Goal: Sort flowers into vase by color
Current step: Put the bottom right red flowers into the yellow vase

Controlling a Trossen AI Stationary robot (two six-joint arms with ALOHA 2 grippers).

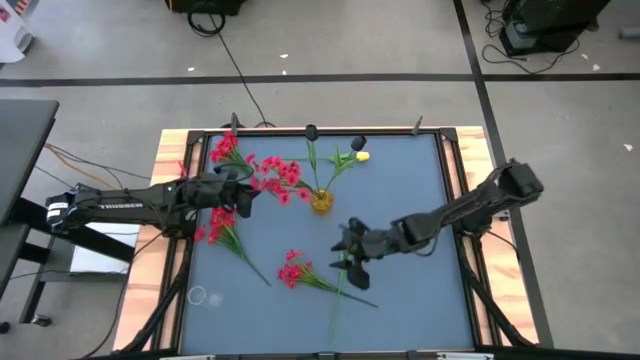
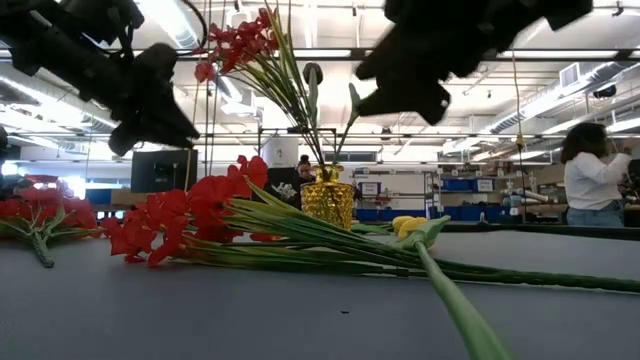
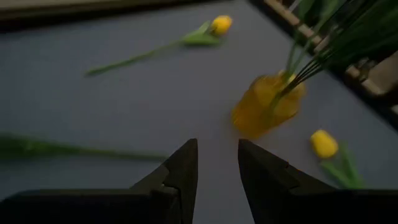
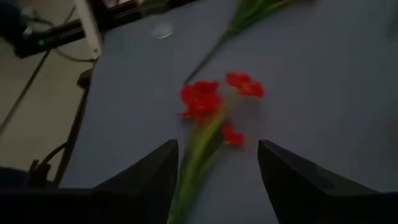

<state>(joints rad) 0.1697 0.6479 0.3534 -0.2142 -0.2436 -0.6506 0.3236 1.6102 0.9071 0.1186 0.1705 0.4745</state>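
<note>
Flowers [image 1: 300,272], red-clustered on green stems, lie flat beneath the right end effector [image 1: 352,262], spread open and empty.

Glossy amber glass vase [image 1: 321,201] stands on matt grey table [image 1: 420,180], wood-edged.

Red flowers [image 1: 292,270], yel tulip [image 1: 361,156], amber vase [image 1: 321,201], blue-grey table [image 1: 410,300].

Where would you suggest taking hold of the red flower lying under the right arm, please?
Probably on its green stem just behind the red blossoms, coming straight down from above. The flower lies flat on the table, and the right tool, open, is still well above the table.
</note>
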